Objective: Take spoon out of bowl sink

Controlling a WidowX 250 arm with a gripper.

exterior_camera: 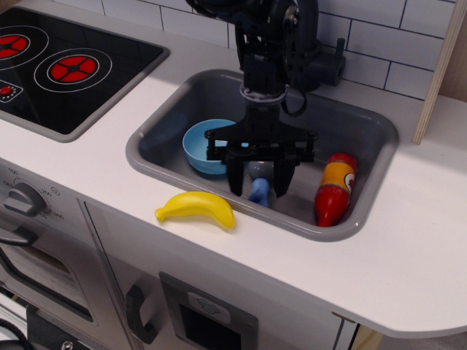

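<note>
Gripper hangs low over the sink, fingers pointing down. Spoon sits between the fingers, grey scoop up, blue handle angled down, clear of the bowl. Jaws stand wide around it; it isn't gripped. Bowl sits at the sink's left. Red-yellow bottle lies at the right. Banana on the counter by the front rim. Stovetop far left.

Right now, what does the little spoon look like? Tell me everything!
The spoon is a small plastic-looking toy with a round grey scoop and a short blue handle. It sits between the black fingers of the gripper, scoop up and handle pointing down, over the grey sink, beside the light-blue bowl rather than in it. The fingers hide part of the scoop.
</note>
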